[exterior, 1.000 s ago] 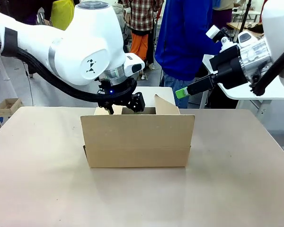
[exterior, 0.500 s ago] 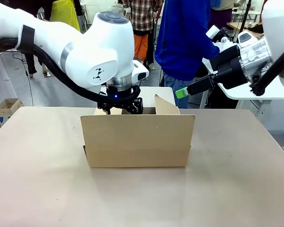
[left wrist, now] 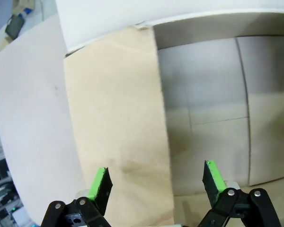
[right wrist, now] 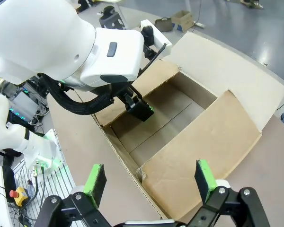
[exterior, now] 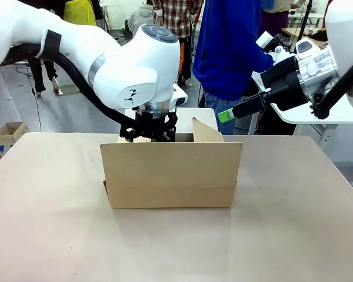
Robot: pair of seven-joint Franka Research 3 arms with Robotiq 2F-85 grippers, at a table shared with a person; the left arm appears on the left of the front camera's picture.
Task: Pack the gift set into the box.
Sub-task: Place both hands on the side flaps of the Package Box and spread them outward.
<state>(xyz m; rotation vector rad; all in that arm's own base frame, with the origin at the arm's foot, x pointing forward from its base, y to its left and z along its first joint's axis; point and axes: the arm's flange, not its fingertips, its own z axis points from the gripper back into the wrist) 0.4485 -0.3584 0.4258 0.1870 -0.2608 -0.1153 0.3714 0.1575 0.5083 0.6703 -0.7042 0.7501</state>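
- Front view: the worktop (exterior: 47, 229) is a pale beige surface running the full width of the frame. Its edge also shows in the left wrist view (left wrist: 28, 94).
- The box (exterior: 170, 173) sits on the worktop at centre, a little toward the far side, with a long side facing the robot. Its near long flap stands upright. In the right wrist view the box (right wrist: 156, 120) is open at the top. One short end flap (right wrist: 203, 142) angles outward toward the camera, and the inner floor is plain cardboard with a seam along it.
- The left arm (exterior: 123, 64) comes in from the left and arches over, its wrist pointing straight down above the left half of the box.
- The right arm (exterior: 317, 70) is held high at the right, its wrist aimed leftward.
- A person in a blue top (exterior: 229, 47) stands at the far side, behind the box.
- The left hand (exterior: 148, 134) hangs over the edge of the box opening, its lower part hidden behind the near long flap.
  - Left wrist view: the left hand (left wrist: 156, 174) has its green pads set wide apart with nothing between them, and cardboard panels of the box lie beneath.
  - Right wrist view: it (right wrist: 141, 109) is above the left end flap and the edge of the opening.
- The right hand (exterior: 225, 115) hangs in the air above and behind the right end of the box, apart from it. In its own view (right wrist: 149, 172) the fingers are spread wide and hold nothing.
- A small brown carton (exterior: 9, 132) sits on the floor at far left.
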